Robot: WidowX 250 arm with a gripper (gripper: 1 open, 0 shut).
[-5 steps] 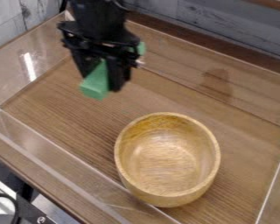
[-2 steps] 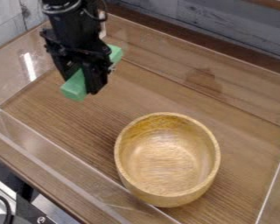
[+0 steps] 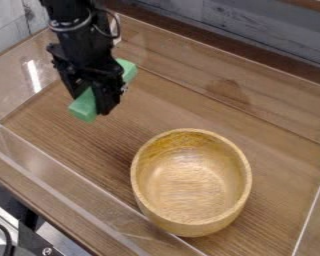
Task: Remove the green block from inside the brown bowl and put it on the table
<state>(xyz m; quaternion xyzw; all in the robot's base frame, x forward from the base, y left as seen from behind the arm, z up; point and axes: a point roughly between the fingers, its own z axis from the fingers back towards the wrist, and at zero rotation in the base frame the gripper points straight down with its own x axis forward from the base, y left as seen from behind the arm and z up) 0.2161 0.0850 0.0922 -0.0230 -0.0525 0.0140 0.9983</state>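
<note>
My black gripper [image 3: 91, 98] hangs over the left part of the table [image 3: 243, 100], pointing straight down and shut on the green block [image 3: 85, 106]. The block sticks out tilted between the fingers, one end near the tabletop, the other showing on the right at the gripper's side. Whether the block touches the wood I cannot tell. The brown bowl [image 3: 192, 181] stands at the lower right, apart from the gripper, with nothing inside it.
Clear acrylic walls [image 3: 43, 165] run along the table's front and left edges, close to the gripper's left side. A grey plank wall lies behind the table at the top right.
The gripper has carried the green block leftward and lower, further from the bowl. The bowl has not moved.
</note>
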